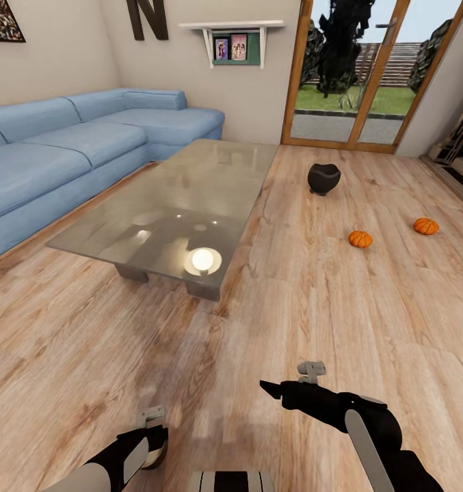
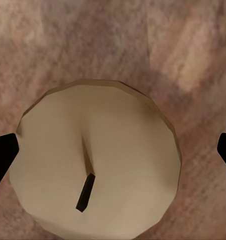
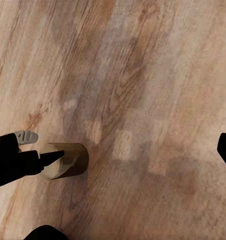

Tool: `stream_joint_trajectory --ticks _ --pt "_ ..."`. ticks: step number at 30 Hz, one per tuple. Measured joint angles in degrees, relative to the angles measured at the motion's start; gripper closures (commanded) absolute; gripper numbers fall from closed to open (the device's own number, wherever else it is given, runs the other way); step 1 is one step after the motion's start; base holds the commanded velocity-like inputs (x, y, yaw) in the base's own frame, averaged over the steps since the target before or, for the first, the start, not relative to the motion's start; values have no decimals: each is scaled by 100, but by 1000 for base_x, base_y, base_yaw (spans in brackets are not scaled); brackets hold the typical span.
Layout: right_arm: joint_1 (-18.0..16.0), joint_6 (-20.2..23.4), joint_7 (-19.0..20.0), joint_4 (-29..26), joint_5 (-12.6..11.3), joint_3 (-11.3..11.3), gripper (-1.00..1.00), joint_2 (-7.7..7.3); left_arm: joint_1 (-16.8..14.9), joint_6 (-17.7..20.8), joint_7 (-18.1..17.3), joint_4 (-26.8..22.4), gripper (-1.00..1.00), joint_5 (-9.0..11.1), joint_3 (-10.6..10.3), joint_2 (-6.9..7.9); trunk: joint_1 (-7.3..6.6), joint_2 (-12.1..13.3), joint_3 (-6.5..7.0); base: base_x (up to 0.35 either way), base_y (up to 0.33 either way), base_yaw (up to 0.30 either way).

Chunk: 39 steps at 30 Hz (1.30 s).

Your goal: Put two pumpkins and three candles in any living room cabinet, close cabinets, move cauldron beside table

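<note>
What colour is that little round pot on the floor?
Matte black; the cauldron shows best in the head view.

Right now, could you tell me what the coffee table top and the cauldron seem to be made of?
The table top looks like glossy grey glass or polished stone: it mirrors the lamp and ceiling. The cauldron looks like matte black metal, perhaps cast iron: dark, with hardly any sheen.
</note>
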Motion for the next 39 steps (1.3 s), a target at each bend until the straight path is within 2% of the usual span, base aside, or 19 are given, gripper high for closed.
stream_joint_trajectory --ticks 8,15,24,27,28,30,39 --pt "0 0 0 0 0 0 -100 -1 0 -12 52 0 -100 48 8 3 0 0 0 0 0 0" --pt "0 0 0 0 2 0 -100 -1 0 -17 311 7 -100 41 5 -2 3 -1 -21 0 0 0" --pt "0 0 56 0 -1 0 -100 -80 6 -20 322 9 -100 0 -4 -78 3 -1 -22 0 0 0" --pt "0 0 193 0 4 0 -100 -107 6 -20 306 9 -100 -3 -7 -94 11 -5 -88 0 0 0" --pt "0 0 210 0 5 -2 -100 -110 2 -18 314 2 -100 -93 -47 -98 12 -7 -109 0 0 0" --pt "0 0 244 0 5 -21 -100 -117 1 -16 331 5 -100 -128 -30 -108 12 -7 -110 0 0 0" --pt "0 0 283 0 5 -143 -100 -123 2 -25 360 -7 -100 -66 -14 -118 12 -7 -111 0 0 0"
